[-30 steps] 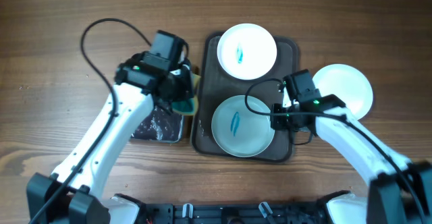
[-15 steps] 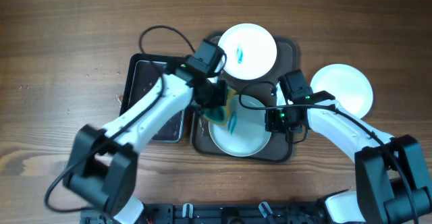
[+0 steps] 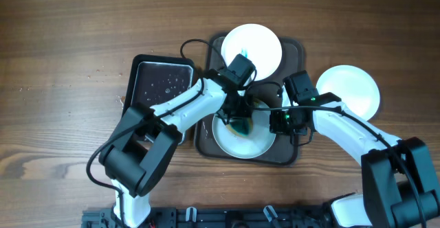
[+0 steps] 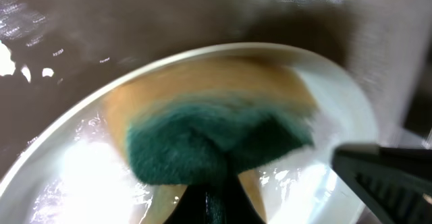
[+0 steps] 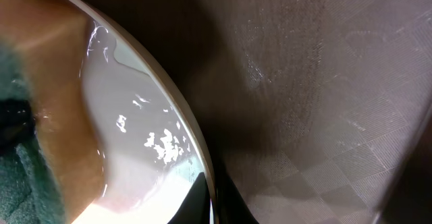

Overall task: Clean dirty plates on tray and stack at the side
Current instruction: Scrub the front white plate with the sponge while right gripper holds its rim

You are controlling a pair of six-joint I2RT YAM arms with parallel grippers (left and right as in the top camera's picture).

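The dark brown tray (image 3: pixel 291 53) holds two white plates. The far plate (image 3: pixel 265 49) has a teal smear. My left gripper (image 3: pixel 240 120) is shut on the teal-and-yellow sponge (image 4: pixel 216 140) and presses it onto the middle of the near plate (image 3: pixel 258 142), whose wet surface shows in the left wrist view (image 4: pixel 88 173). My right gripper (image 3: pixel 280 121) is shut on that plate's right rim (image 5: pixel 196 153). The sponge also shows at the left of the right wrist view (image 5: pixel 34 143). A third plain white plate (image 3: pixel 354 90) lies on the table right of the tray.
A smaller black pan (image 3: pixel 161 87) with water drops sits left of the tray on the wooden table (image 3: pixel 62 63). Cables loop from both arms over the tray.
My left gripper carried the sponge from the black pan rightward onto the near plate and now rubs its middle, covering the smear. My right gripper closed on the rim.
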